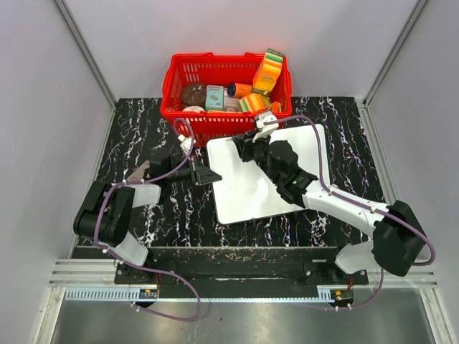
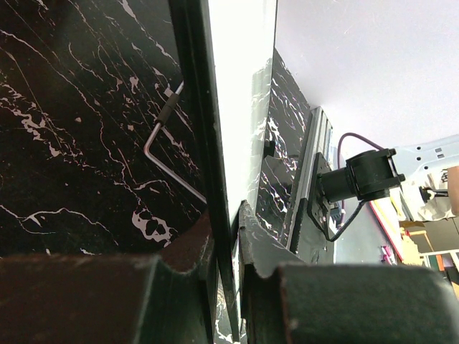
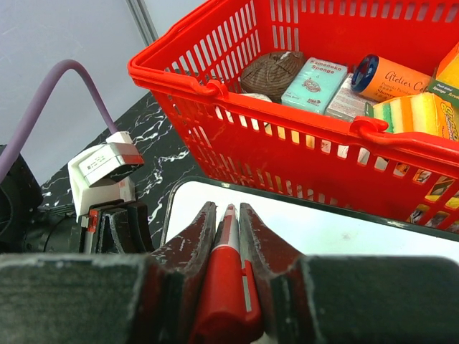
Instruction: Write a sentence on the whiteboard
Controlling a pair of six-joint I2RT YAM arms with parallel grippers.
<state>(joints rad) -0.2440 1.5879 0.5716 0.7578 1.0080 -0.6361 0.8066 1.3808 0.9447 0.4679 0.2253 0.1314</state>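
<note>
Whiteboard (image 1: pixel 247 190) stood propped up on the counter (image 1: pixel 143 136), its left edge pinched between the jaws of the left pincer (image 2: pixel 228 215). Right pincer (image 3: pixel 228 211), clamped on a red marker (image 3: pixel 226 287), hung over the board's far corner, a red basket (image 3: pixel 215 89) just beyond its tips.

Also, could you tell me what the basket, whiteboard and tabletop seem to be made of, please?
The basket looks like glossy moulded red plastic, given its slotted lattice walls. The whiteboard seems a smooth white coated board; its core is unclear. The tabletop looks like black marble with white veins, possibly printed laminate.
</note>
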